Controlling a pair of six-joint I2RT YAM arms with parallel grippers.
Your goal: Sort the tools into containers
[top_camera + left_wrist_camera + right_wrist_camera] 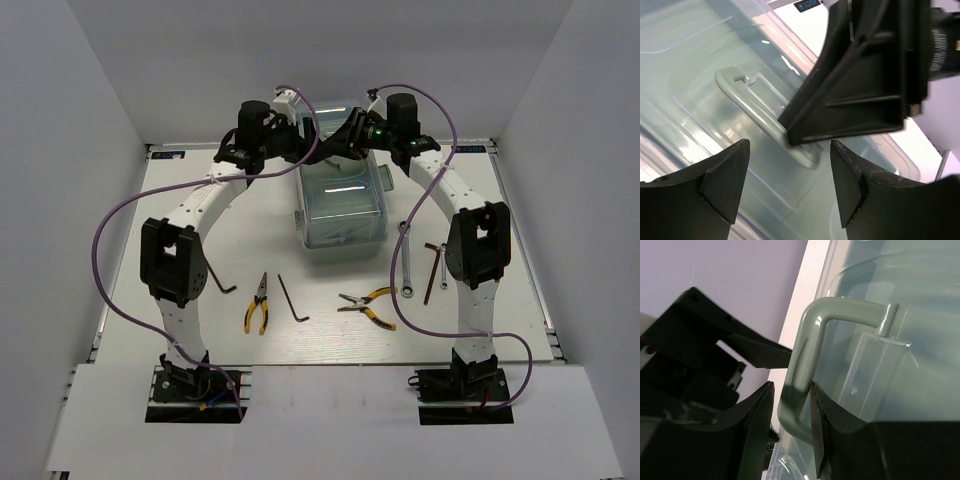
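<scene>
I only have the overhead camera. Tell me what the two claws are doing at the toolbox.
Observer: In the right wrist view, the right claw is closed on the pale green handle, with one finger on either side.
Operator: Now report the left one.
Observer: In the left wrist view, the left claw is open above the clear lid. Its fingers are wide apart and it grips nothing.
</scene>
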